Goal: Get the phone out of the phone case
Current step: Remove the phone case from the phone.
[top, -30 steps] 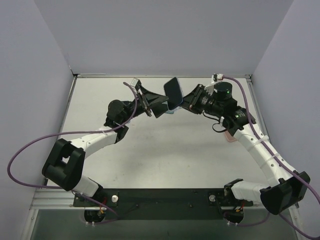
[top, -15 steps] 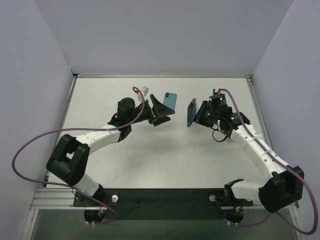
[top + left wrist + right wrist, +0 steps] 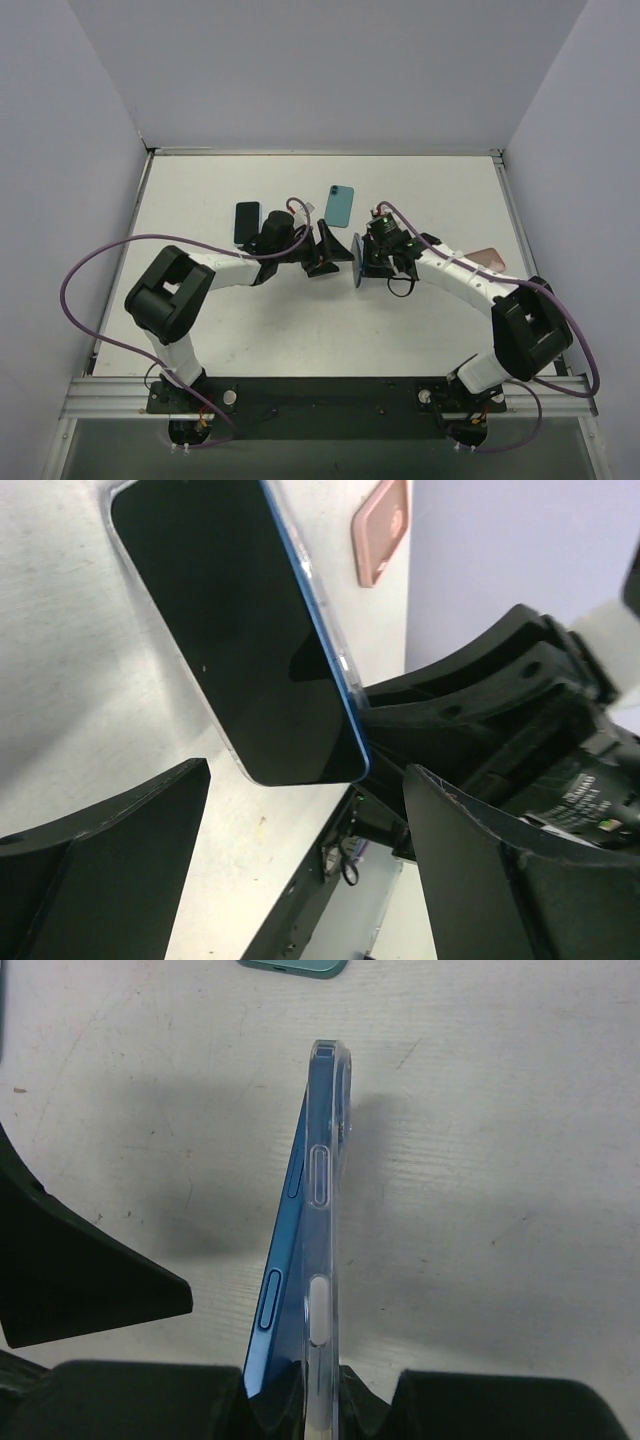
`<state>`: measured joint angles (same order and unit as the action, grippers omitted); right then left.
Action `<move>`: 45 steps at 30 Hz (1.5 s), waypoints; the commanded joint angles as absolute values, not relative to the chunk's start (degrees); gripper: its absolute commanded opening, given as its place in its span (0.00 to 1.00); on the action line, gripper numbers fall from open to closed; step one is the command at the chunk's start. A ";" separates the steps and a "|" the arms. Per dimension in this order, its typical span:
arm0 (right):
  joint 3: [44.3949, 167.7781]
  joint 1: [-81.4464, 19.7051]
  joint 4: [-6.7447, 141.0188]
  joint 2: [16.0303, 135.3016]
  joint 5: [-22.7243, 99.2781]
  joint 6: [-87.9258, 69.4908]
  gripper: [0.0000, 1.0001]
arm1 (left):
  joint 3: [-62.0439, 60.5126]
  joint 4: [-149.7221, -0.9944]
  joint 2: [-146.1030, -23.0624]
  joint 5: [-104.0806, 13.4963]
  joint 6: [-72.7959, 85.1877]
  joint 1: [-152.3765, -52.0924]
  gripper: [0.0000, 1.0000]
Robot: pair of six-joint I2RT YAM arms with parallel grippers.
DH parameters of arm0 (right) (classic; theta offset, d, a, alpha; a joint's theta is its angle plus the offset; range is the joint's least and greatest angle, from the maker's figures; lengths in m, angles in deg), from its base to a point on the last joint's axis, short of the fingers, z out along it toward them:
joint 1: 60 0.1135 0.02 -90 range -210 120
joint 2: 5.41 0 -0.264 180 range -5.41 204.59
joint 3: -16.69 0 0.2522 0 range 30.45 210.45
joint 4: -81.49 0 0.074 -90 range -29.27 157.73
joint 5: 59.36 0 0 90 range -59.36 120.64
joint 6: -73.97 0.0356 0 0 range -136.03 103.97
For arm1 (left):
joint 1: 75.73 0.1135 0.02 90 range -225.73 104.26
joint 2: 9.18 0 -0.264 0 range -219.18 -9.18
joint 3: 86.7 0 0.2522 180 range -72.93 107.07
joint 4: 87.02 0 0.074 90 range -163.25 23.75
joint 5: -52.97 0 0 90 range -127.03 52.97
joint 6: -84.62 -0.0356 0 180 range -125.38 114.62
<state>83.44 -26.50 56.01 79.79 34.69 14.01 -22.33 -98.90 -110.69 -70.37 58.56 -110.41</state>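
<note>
A blue phone [image 3: 285,1260] in a clear case [image 3: 324,1175] is held on its edge above the white table, and my right gripper [image 3: 322,1385] is shut on its lower end. In the right wrist view the phone's near edge has splayed away from the case. In the top view the phone [image 3: 357,262] is at the table's middle, with the right gripper [image 3: 368,258] just right of it. My left gripper [image 3: 328,250] is open and empty, close on the phone's left. In the left wrist view the black screen [image 3: 240,630] faces my spread fingers [image 3: 110,870].
A teal phone [image 3: 340,205] lies flat just behind the grippers. A black phone [image 3: 247,222] lies to the left by the left arm. A pink case [image 3: 487,258] lies on the right, and it also shows in the left wrist view [image 3: 382,530]. Grey walls enclose the table.
Both grippers have moved nearer and closer together. The right one carried the cased phone left to the table's middle; the left one now faces its screen at close range.
</note>
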 commanded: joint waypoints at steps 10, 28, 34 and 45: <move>81.08 -19.57 63.68 89.41 31.52 11.48 0.00 | -22.74 -94.52 -111.22 -65.51 50.25 -111.33 0.89; 80.72 -17.37 68.53 93.90 38.37 12.36 0.00 | -21.52 -88.29 -110.87 -60.95 46.65 -111.24 0.77; 81.43 -16.76 67.91 93.90 38.02 12.01 0.00 | -21.61 -87.67 -109.29 -58.13 49.02 -110.63 0.76; 81.78 -16.23 66.43 92.76 37.49 11.65 0.00 | -15.82 -79.16 -110.51 -51.99 48.76 -110.54 0.68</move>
<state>83.09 -19.33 69.73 89.61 32.15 11.85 -21.23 -84.06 -110.41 -59.77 50.41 -110.89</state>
